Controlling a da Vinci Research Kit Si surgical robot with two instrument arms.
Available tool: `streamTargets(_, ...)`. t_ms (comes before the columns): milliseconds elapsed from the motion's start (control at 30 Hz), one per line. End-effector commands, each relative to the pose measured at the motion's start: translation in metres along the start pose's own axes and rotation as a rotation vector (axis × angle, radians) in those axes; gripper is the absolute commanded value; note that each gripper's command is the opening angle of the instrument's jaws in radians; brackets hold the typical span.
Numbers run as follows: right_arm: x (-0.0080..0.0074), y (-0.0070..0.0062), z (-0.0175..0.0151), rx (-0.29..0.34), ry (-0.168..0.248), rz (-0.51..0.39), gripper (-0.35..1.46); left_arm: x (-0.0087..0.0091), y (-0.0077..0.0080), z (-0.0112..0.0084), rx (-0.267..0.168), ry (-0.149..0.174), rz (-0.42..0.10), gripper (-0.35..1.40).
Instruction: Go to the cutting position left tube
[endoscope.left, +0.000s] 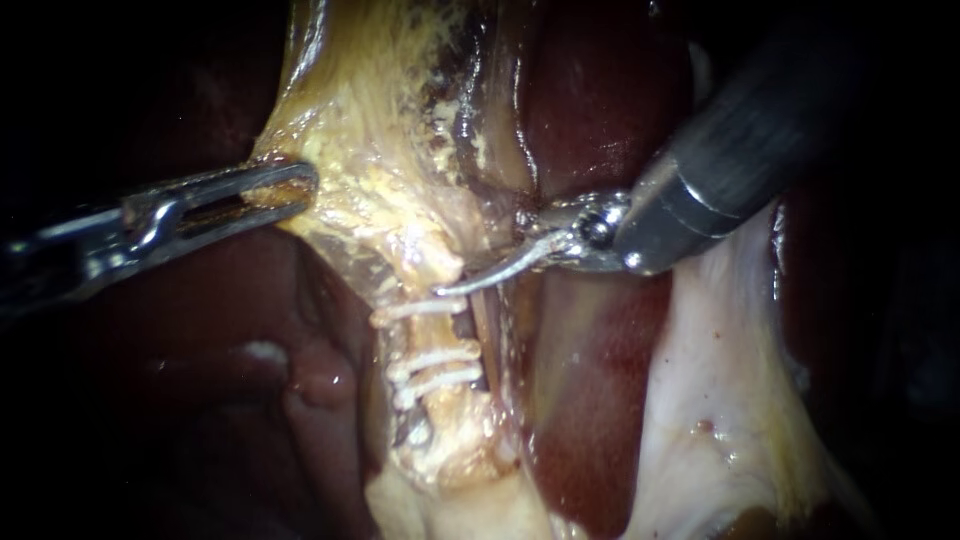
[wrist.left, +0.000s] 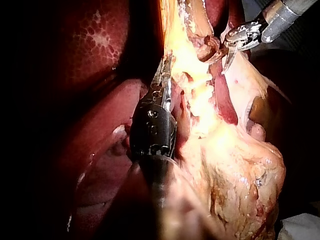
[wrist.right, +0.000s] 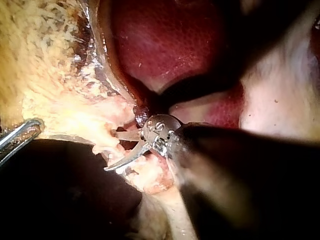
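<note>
The left tube is a pale strand running down the middle of the endoscope view, with three white clips across it. My right instrument comes in from the upper right with curved blades, open. Its lower blade tip lies just above the top clip, against the tube. In the right wrist view the blades straddle pale tissue. My left instrument is shut on the yellow fatty tissue above the clips and holds it out to the left. The left wrist view shows its jaws in that tissue.
Dark red liver lies behind the right instrument's shaft and below it. A pale sheet of tissue spreads at the lower right. Another thin strand runs just right of the clipped tube. Darker red tissue sits to the lower left.
</note>
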Motion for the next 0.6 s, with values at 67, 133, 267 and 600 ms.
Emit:
streamTargets(67,-0.0001,0.0001,-0.0001,-0.001,-0.001,0.001,1.43,0.0,0.0,0.0,0.0,0.0,0.0,-0.35)
streamTargets(133,-0.0002,0.0002,0.0,-0.002,-0.001,0.001,1.43,0.0,0.0,0.0,0.0,0.0,0.0,-0.35)
streamTargets(267,-0.0004,0.0004,0.0001,-0.009,-0.005,0.0,1.43,0.0,0.0,0.0,0.0,0.0,0.0,-0.35)
streamTargets(600,-0.0013,0.0001,-0.0006,-0.029,-0.039,-0.003,1.43,-0.0001,-0.0001,-0.0001,0.0,0.0,0.0,-0.35)
